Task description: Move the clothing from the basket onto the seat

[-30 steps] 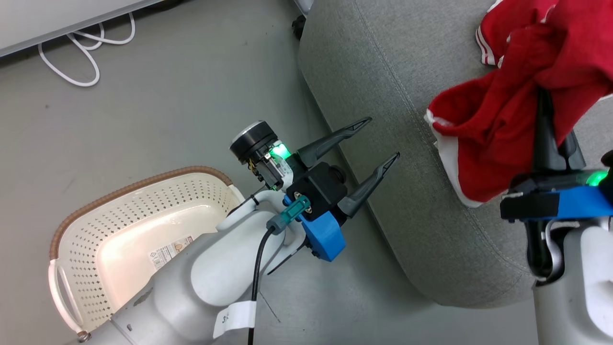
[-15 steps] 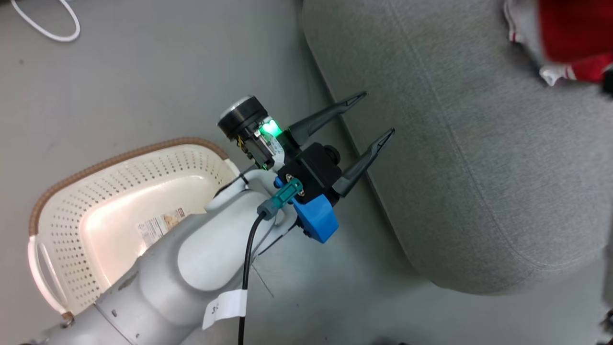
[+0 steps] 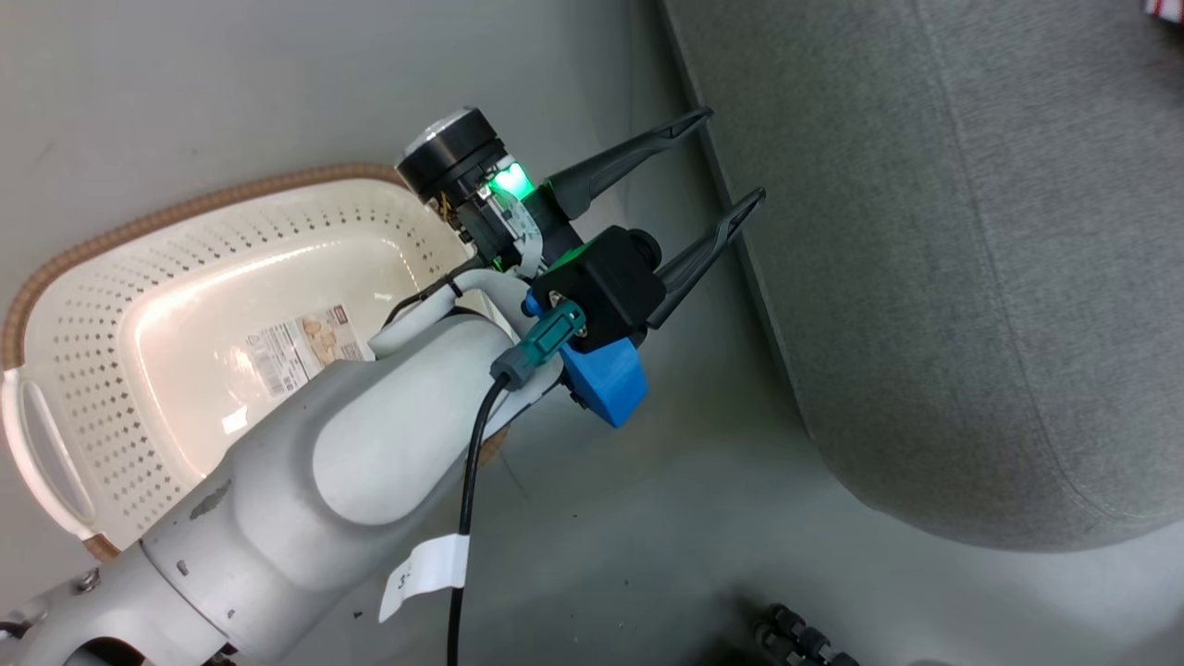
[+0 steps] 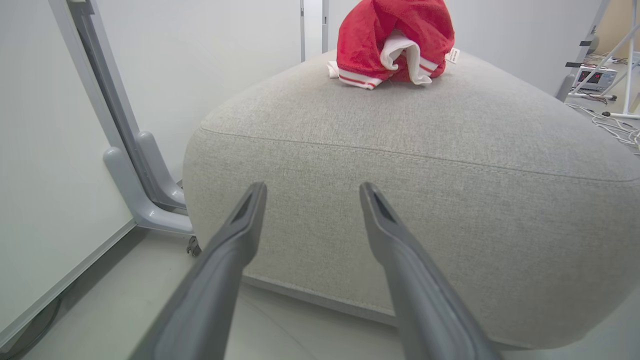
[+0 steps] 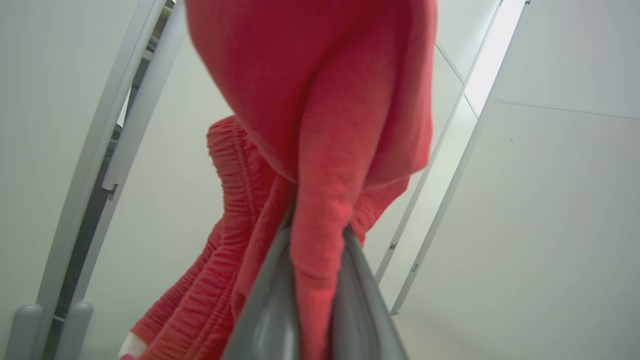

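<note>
Reaching forward in the head view, the left gripper (image 3: 733,153) has its two dark fingers spread wide with nothing between them, their tips just past the near edge of the seat (image 3: 971,277), which lies ahead of and beside the outer tip. Behind the jaws, on the wrist side, the basket (image 3: 92,370) sits on the floor partly under the pale forearm, a printed label (image 3: 301,347) showing on its bare bottom. From the left wrist view, the left gripper (image 4: 312,187) shows the same wide gap, both tips pointing at the grey side wall of the seat (image 4: 400,175) below its stitched seam and apart from the fabric. Well beyond the tips and higher up, the clothing (image 4: 395,35) rests bunched on the top of the seat, red with white lining and striped hem turned outward. To the left of the jaws a grey post foot (image 4: 145,200) stands against a white panel. In the right wrist view, the right gripper (image 5: 317,240) is pressed onto a fold of the clothing (image 5: 310,100), which runs between the fingers (image 5: 265,320) and spreads wide beyond the tips, a ribbed band trailing to their left.
</note>
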Controlling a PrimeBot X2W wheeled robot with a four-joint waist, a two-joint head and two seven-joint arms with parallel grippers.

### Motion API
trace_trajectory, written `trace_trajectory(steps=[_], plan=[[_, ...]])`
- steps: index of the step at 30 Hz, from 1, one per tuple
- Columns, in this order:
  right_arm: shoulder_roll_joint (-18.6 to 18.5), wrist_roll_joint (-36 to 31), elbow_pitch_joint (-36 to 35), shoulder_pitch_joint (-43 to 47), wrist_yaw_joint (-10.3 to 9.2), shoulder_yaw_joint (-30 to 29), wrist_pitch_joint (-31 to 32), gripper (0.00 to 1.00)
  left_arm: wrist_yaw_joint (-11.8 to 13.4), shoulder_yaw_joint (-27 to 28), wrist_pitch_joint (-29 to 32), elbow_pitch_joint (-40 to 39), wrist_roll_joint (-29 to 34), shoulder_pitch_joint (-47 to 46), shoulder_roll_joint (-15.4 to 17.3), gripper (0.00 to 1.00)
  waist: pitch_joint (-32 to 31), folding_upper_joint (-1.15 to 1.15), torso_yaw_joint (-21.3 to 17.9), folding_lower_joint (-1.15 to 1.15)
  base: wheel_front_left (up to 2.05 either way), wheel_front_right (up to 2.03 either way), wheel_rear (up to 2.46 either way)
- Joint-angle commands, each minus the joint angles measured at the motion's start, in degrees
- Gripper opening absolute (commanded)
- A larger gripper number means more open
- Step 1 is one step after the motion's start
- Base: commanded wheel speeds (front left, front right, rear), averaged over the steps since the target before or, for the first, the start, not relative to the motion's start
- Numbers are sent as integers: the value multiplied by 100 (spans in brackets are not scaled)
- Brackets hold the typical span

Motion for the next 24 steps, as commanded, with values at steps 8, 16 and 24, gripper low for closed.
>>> trace_trajectory(steps=[8, 16, 24], plan=[[-167, -132, 1099, 148, 1, -220, -5, 0, 75, -1, 84, -174, 49, -179, 171, 100, 443, 0, 77, -1, 0, 0, 0], [232, -295, 1804, 326, 1, -336, -4, 0, 103, -38, 168, -290, 27, -170, 314, 100, 618, 0, 50, -1, 0, 0, 0], [575, -599, 2137, 194, 1, -375, -4, 0, 129, -52, 167, -305, -33, -212, 343, 100, 618, 0, 66, -1, 0, 0, 0]])
